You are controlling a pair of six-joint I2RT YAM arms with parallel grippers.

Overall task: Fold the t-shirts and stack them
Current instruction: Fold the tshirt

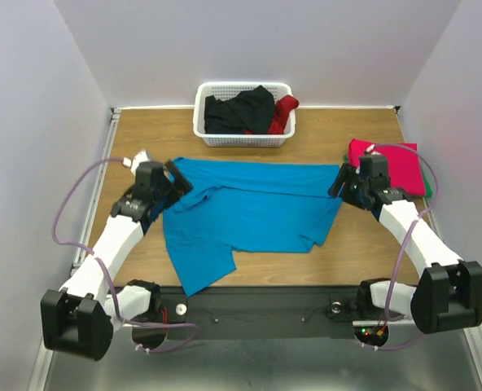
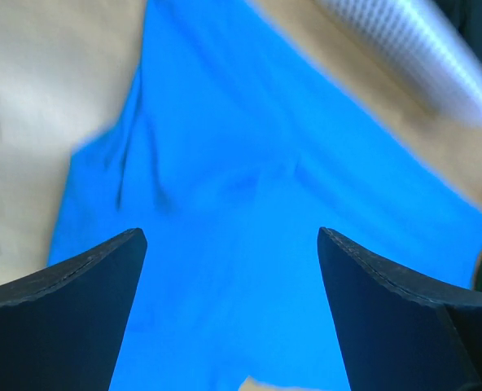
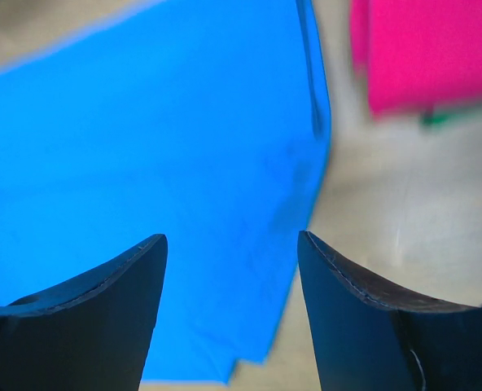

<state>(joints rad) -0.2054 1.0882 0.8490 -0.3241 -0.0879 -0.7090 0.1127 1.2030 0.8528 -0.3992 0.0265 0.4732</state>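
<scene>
Now the big brown wooden table (image 1: 143,138) holds a bright turquoise-blue cloth t-shirt (image 1: 249,216), spread out in the middle. I think the job right now is to grab this blue shirt by its far edge and fold it over.

The left claw (image 1: 176,177) sits at the blue shirt's far left corner. The right claw (image 1: 339,183) sits at its far right corner. Both claws are wide open and hold nothing. From the left wrist, the left claw (image 2: 233,236) shows only blue shirt (image 2: 241,204) in its gap. From the right wrist, the right claw (image 3: 233,240) hangs over the blue shirt's (image 3: 143,163) side edge.

To do this well, I think both claws should go down together, pinch just the top layer, and lift at the same speed. If one pulls first, the cloth may twist.

The blue shirt is not flat. It has soft wrinkles, and one pointy corner sticks out past its near edge.

A white plastic lattice basket (image 1: 204,98) stands beyond the blue shirt's far edge. In it lie a crumpled black shirt (image 1: 237,110) and a dark red shirt (image 1: 283,114). Just beside the blue shirt's far right corner lies a folded magenta-red shirt (image 1: 387,163). A thin bit of green shirt (image 1: 426,175) peeks out from under it.
</scene>
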